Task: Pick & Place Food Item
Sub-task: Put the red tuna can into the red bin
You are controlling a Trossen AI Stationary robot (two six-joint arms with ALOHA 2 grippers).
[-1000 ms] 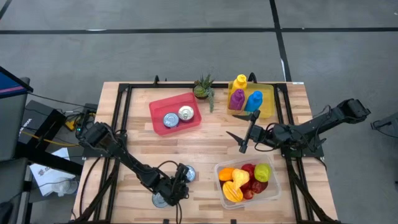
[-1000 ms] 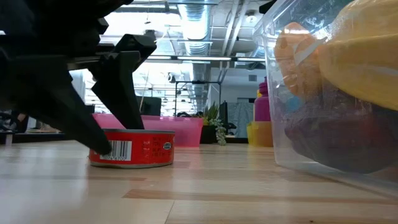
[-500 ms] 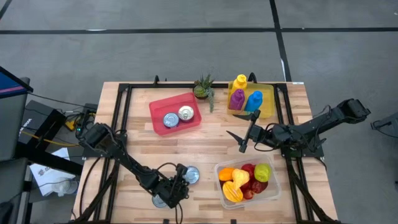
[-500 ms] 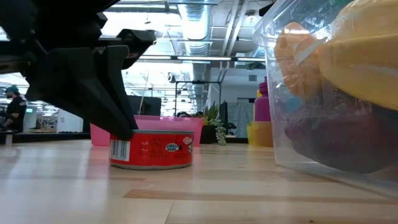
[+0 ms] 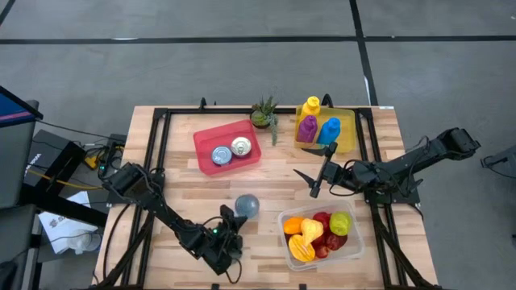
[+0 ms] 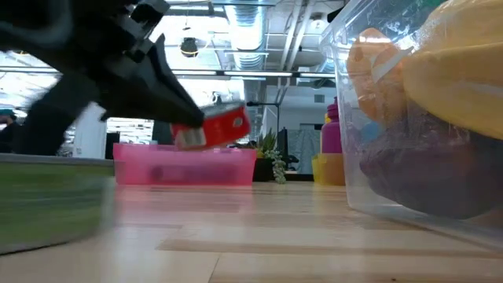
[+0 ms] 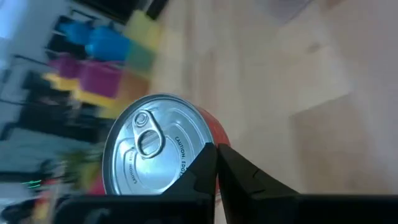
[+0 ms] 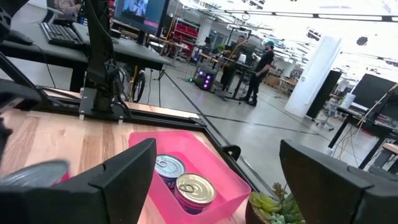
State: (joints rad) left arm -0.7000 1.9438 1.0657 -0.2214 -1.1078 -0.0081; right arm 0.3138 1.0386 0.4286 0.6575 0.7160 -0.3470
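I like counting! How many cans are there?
4. Two cans sit in the pink tray, and the left gripper holds a red can off the table. One more stands on the table near the left gripper.

Open-plan lab; desks, monitors [image 8: 140, 12], exposed ceiling ducts [image 6: 250, 16].

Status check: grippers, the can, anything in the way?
Left gripper shut on red can, lifted off table. Right gripper open, idle mid-table. Path to pink tray unobstructed.
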